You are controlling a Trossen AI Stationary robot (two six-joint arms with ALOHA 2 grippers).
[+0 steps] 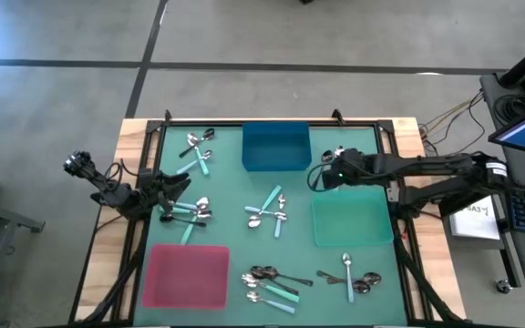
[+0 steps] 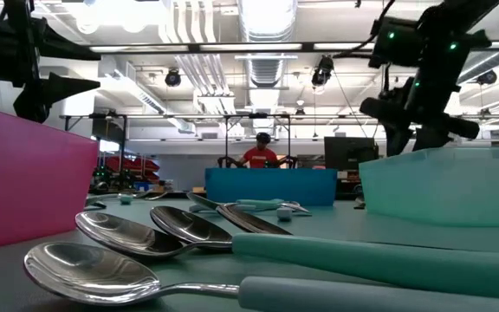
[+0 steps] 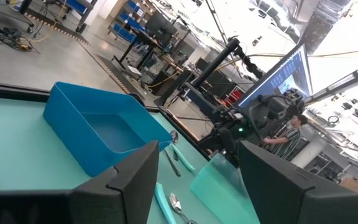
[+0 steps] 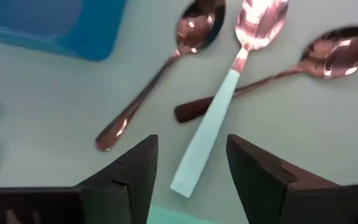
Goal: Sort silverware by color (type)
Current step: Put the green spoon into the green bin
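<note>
Spoons lie in small heaps on the teal mat: at the far left [image 1: 197, 150], left [image 1: 185, 211], middle [image 1: 270, 211], near edge [image 1: 272, 281] and near right [image 1: 354, 276]. My right gripper [image 1: 328, 173] hangs open above a heap of three between the blue and green trays: an all-metal spoon [image 4: 160, 68], a teal-handled spoon [image 4: 219, 109] and a dark-handled spoon [image 4: 272, 71]. In the right wrist view the gripper [image 4: 191, 168] shows the teal handle's free end between its fingers, which hold nothing. My left gripper [image 1: 176, 187] waits open and level at the left side.
The blue tray [image 1: 276, 146] stands at the far middle, the green tray [image 1: 352, 221] at the right and the pink tray [image 1: 188, 275] at the near left. Bare mat lies between the heaps. A person [image 2: 261, 154] stands in the room beyond the table.
</note>
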